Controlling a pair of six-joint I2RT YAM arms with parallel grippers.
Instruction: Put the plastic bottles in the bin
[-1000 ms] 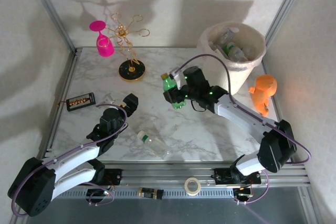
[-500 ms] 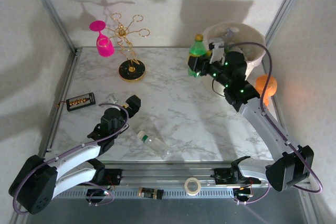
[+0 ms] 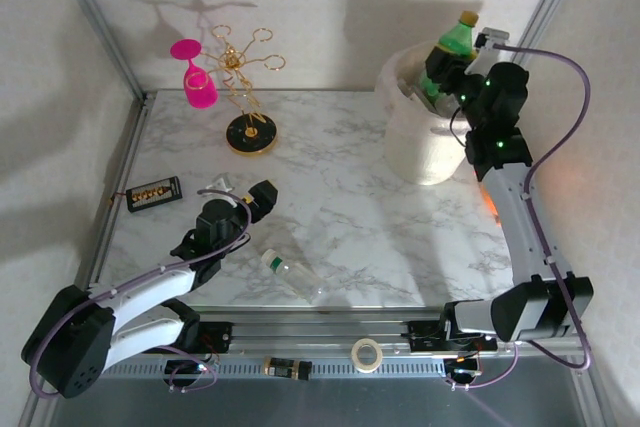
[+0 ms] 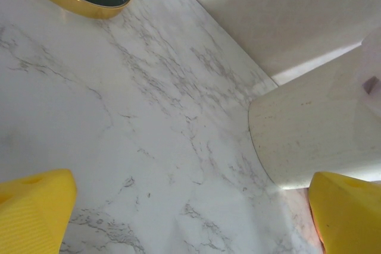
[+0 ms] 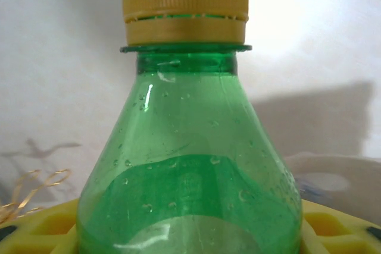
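The right gripper (image 3: 446, 60) clamps the yellow-capped green bottle (image 3: 456, 39) at mid-body, upright over the bin (image 3: 415, 152); light, thin-walled and slick by its look, it suits that grip below the shoulder, while the left gripper (image 3: 264, 196) gapes empty.

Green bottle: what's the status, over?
Right end effector shut on green bottle, upright above the bin. Left end effector open, low over table. One clear bottle lies on table.
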